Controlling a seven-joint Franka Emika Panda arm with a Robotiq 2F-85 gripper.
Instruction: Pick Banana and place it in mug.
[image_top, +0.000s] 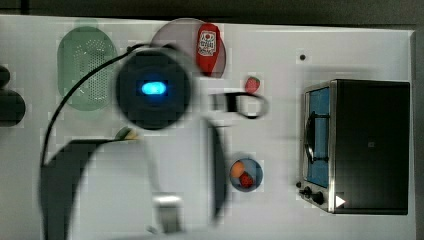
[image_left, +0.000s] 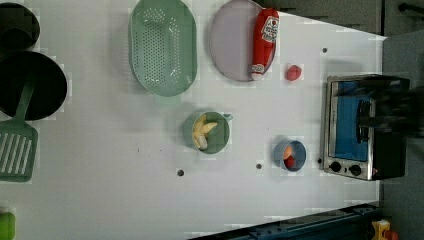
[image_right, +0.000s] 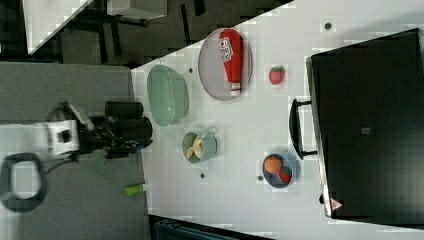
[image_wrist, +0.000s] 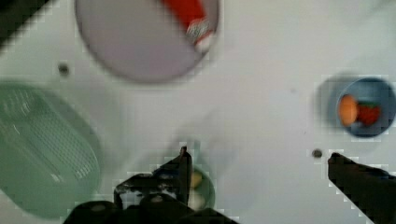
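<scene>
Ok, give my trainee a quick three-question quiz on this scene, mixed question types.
1. True or false: the banana lies inside the mug.
2. What lies on the grey plate? A) strawberry B) ketchup bottle C) orange
3. Fill in: the claw is ____ and holds nothing.

Key: 1 true; 2 B; 3 open.
</scene>
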